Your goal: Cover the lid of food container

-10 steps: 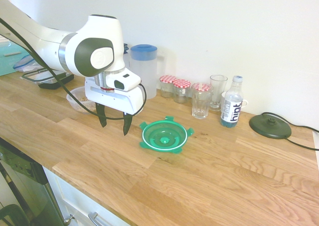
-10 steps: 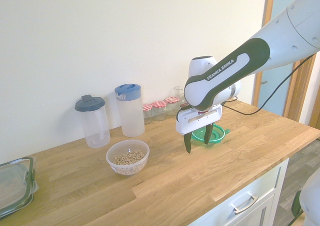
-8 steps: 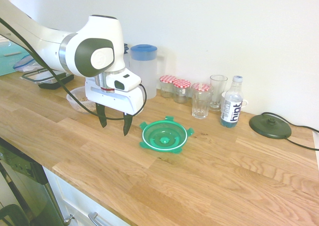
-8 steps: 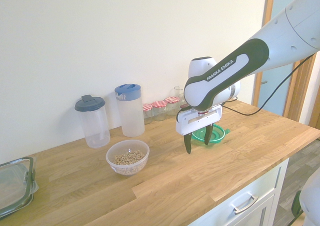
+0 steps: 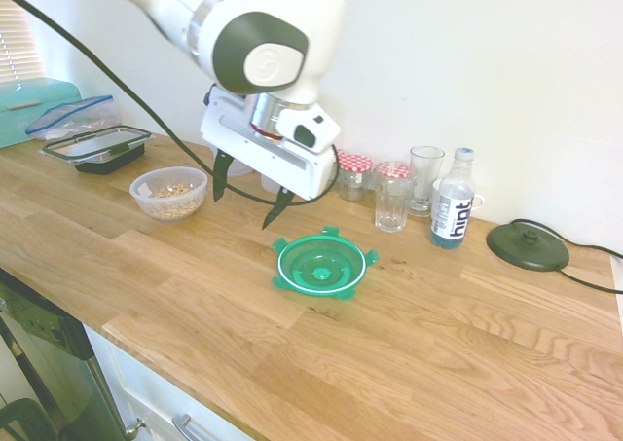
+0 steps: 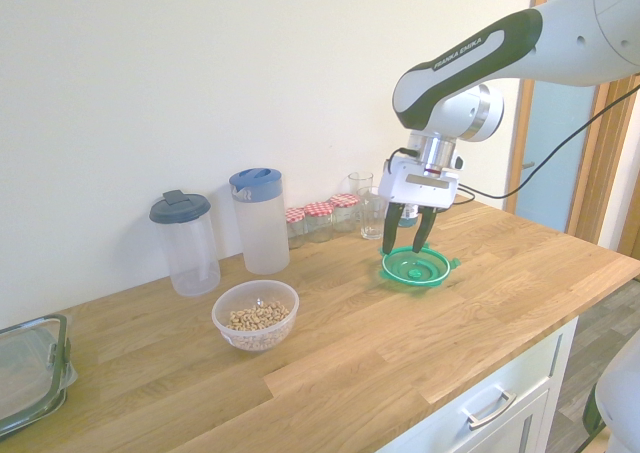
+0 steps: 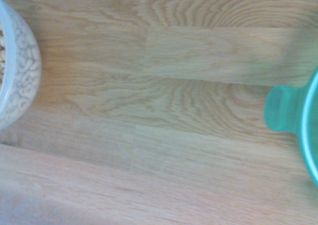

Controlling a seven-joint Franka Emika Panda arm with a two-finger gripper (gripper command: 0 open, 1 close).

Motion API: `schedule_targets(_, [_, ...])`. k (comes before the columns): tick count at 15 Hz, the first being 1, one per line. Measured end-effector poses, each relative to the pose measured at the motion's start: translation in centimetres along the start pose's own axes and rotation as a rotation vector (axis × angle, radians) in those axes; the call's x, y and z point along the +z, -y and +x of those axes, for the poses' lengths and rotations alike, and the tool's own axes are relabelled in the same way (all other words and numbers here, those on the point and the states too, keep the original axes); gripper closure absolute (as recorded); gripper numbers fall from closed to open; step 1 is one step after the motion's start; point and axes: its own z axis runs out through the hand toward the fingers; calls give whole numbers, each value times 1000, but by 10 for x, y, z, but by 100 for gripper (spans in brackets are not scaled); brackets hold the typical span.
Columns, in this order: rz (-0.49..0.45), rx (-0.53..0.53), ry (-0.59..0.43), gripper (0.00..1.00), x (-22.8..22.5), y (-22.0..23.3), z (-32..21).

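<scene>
The green lid (image 5: 321, 263) with its white ring lies flat on the wooden counter, inner side up; it also shows in the second exterior view (image 6: 415, 266) and as a green edge in the wrist view (image 7: 298, 120). The food container (image 5: 170, 193), a small clear bowl of beige cereal rings, stands uncovered to the lid's left (image 6: 256, 315) (image 7: 15, 81). My gripper (image 5: 249, 194) hangs open and empty above the counter between the two, closer to the lid, with its fingertips near the lid's rim in the second exterior view (image 6: 405, 235).
Along the wall stand two blue-lidded pitchers (image 6: 260, 220), red-checked jars (image 5: 353, 175), drinking glasses (image 5: 392, 196) and a water bottle (image 5: 452, 210). A black-rimmed container (image 5: 97, 147) sits far left, a black disc (image 5: 528, 246) far right. The counter's front edge (image 5: 195, 383) runs nearby.
The arm has lifted mostly straight up. The gripper is higher and still open. Lid and bowl have not moved.
</scene>
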Motion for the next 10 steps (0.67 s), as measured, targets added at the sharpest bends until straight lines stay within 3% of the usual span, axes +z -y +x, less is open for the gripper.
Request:
schedule_targets(4, [99, -39, 89, 0, -22, -56, 63])
schedule_targets(10, [201, 41, 134, 0, -27, -119, 128])
